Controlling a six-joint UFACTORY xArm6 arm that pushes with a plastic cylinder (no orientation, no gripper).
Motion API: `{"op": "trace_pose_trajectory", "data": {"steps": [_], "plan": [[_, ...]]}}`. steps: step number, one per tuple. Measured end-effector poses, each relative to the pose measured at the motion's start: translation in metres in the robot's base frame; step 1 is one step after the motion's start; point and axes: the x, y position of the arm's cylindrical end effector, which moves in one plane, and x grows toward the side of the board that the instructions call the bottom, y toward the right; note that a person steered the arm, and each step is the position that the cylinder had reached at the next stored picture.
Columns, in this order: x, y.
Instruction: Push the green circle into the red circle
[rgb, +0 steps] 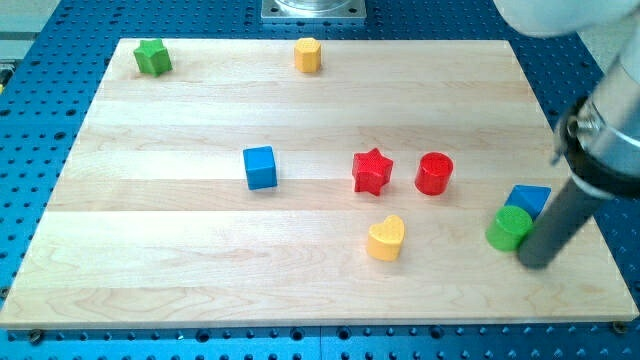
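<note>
A pale wooden board (200, 290) lies on a blue perforated bench (60, 345), and eight small blocks sit scattered on it. The arm carries no claw, only a dark rod, so there is nothing to stand apart or together; my tip (536, 264) rests near the board's right edge, just beside the green circle (509, 228) on its right and slightly lower side, touching it or nearly so.

The green circle sits against the lower left of a blue block (529, 199), whose shape is partly hidden by the rod. The red circle (434, 173) stands up and to the view's left of the green circle, with bare wood between them. Just left of the red circle is a red star (372, 171), close but apart. A yellow heart (386, 238) lies below the star, left of the green circle.

A blue cube (260, 167) stands alone near the middle. A green star (153, 57) sits in the top left corner, and a yellow block (308, 54) sits near the top edge. The board's lower left is open wood.
</note>
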Motion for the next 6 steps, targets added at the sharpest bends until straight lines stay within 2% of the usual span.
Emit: {"op": "trace_pose_trajectory", "data": {"steps": [1, 2, 3, 4, 6], "plan": [[-0.045, -0.001], [-0.047, -0.019], [0.011, -0.019], [0.015, -0.032], [-0.076, -0.045]]}}
